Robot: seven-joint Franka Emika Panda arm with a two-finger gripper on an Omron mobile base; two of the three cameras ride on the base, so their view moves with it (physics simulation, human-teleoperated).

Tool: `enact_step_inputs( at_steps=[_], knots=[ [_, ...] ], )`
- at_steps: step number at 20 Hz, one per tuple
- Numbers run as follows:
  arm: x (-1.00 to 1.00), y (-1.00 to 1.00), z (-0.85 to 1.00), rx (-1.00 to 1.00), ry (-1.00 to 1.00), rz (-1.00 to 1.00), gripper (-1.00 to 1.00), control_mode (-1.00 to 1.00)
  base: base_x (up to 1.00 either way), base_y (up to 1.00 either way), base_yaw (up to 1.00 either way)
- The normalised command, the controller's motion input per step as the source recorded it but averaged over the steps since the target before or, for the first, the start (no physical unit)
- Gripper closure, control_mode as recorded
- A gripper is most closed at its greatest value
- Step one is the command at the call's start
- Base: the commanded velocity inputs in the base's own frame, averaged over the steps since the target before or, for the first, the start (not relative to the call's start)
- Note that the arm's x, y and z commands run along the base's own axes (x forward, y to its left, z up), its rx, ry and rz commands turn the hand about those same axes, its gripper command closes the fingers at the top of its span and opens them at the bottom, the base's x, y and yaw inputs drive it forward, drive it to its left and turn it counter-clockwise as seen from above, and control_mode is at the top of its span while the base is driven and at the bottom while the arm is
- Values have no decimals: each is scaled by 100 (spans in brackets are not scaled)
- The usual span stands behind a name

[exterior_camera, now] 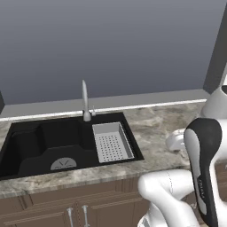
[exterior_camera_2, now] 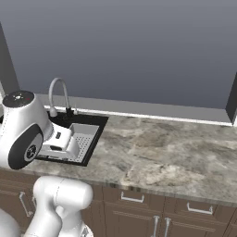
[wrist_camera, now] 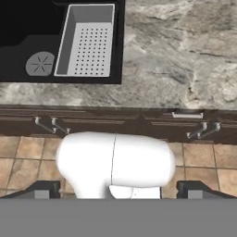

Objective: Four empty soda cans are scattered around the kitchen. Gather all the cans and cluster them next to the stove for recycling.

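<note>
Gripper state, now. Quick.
Gripper: open, jaws wide apart, nothing held; it hangs above the floor in front of the cabinets.

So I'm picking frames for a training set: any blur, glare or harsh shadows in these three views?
Left base view: sharp, flat light, the black sink reads as near-featureless dark. Right base view: even light, no glare on the counter, the faucet crisp. Hand view: crisp on the strainer tray, soft shading, no hard shadows.
</note>
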Motion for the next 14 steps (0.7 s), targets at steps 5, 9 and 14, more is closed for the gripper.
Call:
enact_step_inputs(
  at_steps=[5, 9, 14],
  knots=[
    [-3, 0, 0, 1, 0, 0, -100, 100, -12, 0, 0],
    [0, 0, 0, 0, 0, 0, -100, 100, -32, 0, 0],
    [0, 0, 0, 0, 0, 0, -100, 100, -44, 0, 0]
  ],
)
